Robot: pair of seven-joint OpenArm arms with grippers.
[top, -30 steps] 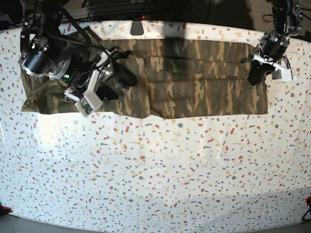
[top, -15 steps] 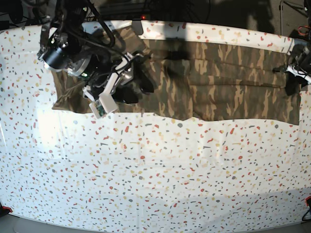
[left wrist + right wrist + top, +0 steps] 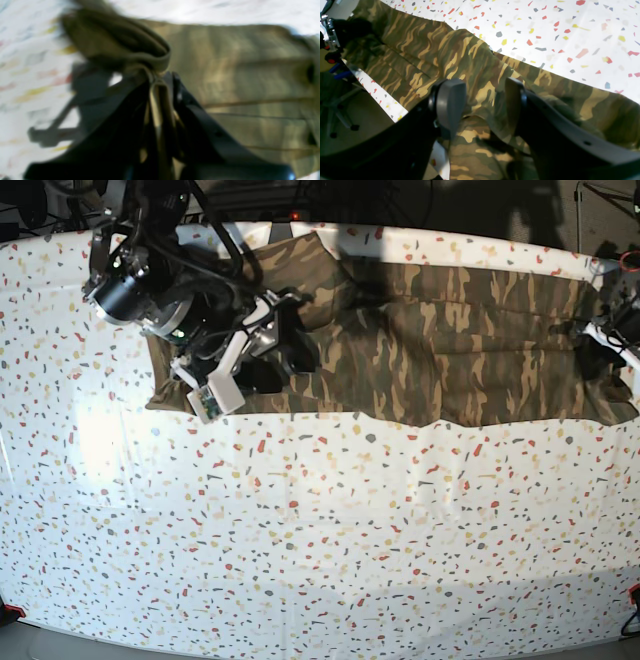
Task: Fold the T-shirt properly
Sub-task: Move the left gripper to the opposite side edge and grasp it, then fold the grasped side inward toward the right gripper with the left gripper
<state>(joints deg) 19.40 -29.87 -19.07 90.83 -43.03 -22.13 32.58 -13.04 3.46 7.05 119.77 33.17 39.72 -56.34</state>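
Observation:
The camouflage T-shirt lies stretched in a long band across the back of the table. My left gripper is at the shirt's right end, near the table's right edge. In the blurred left wrist view it is shut on a bunched fold of the T-shirt. My right gripper is over the shirt's left part. In the right wrist view it is open, its fingers apart, with the T-shirt lying under and between them.
The white speckled table stretches from the shirt toward the front. The table's back edge runs just behind the shirt. In the right wrist view the floor and a chair base show beyond that edge.
The whole shirt has slid to the right, its left edge moving well inward and its right end nearing the table's right edge. My left arm moved right with it, my right arm only slightly.

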